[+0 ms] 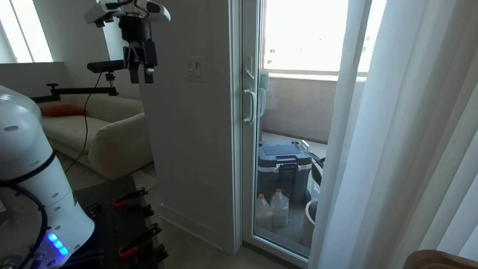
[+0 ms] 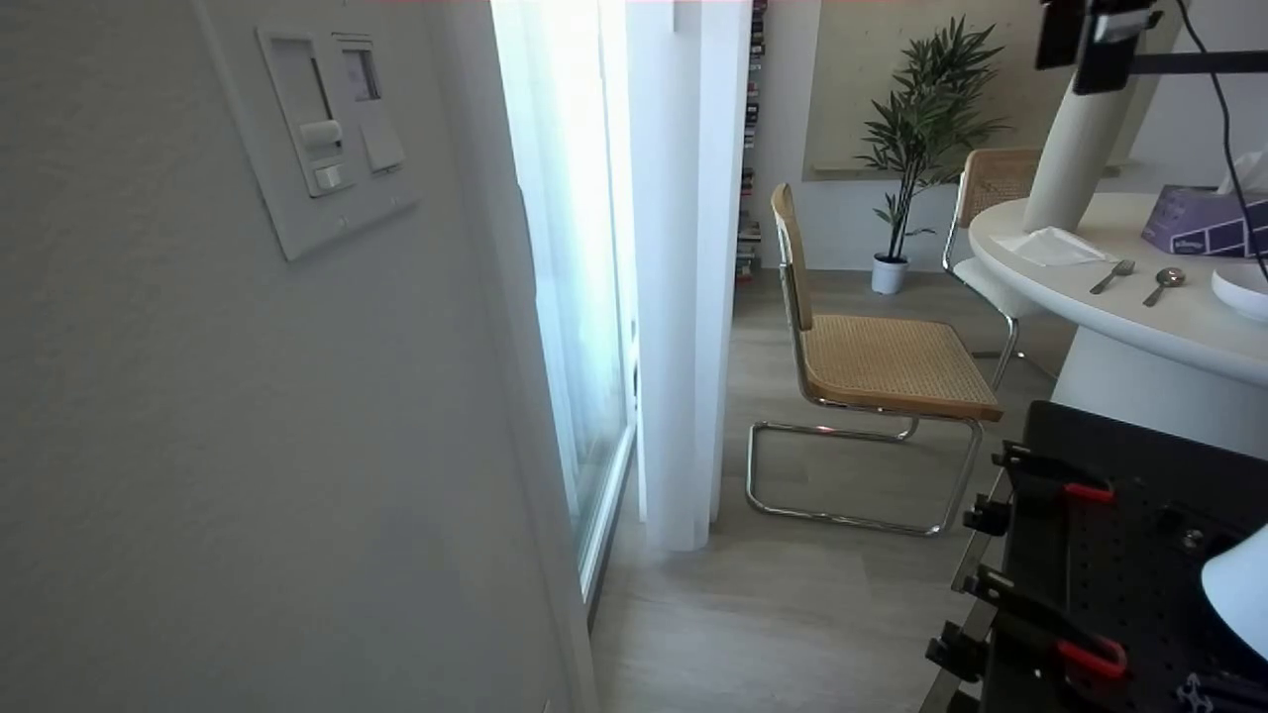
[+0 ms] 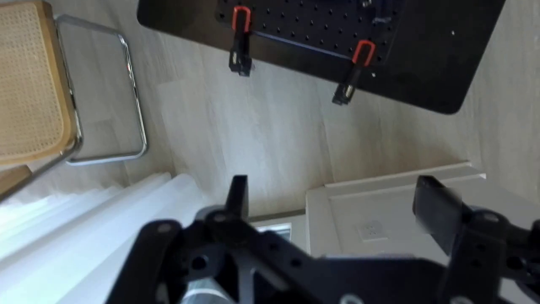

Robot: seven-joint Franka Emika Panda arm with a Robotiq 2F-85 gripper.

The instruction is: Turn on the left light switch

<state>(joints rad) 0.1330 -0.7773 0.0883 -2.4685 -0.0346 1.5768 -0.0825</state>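
Note:
The white switch plate [image 1: 201,76] is on the grey wall, left of the glass door, in an exterior view. Its left light switch [image 1: 191,67] is small there. In an exterior view the left light switch [image 2: 302,114] shows close up, with a slider knob low in its slot and a small button below; a second switch [image 2: 379,137] is beside it. My gripper [image 1: 142,77] points down, left of the plate and apart from it. It also shows at the top edge in an exterior view [image 2: 1087,61]. In the wrist view my gripper [image 3: 333,179] is open and empty; the switch is out of view.
The glass door with a white handle [image 1: 250,106] and white curtains [image 1: 403,123] are right of the wall. A camera [image 1: 106,66] on a black arm is beside the gripper. A black table [image 3: 430,63] with red-handled clamps, a cane chair [image 2: 892,361] and a socket plate [image 3: 372,231] show.

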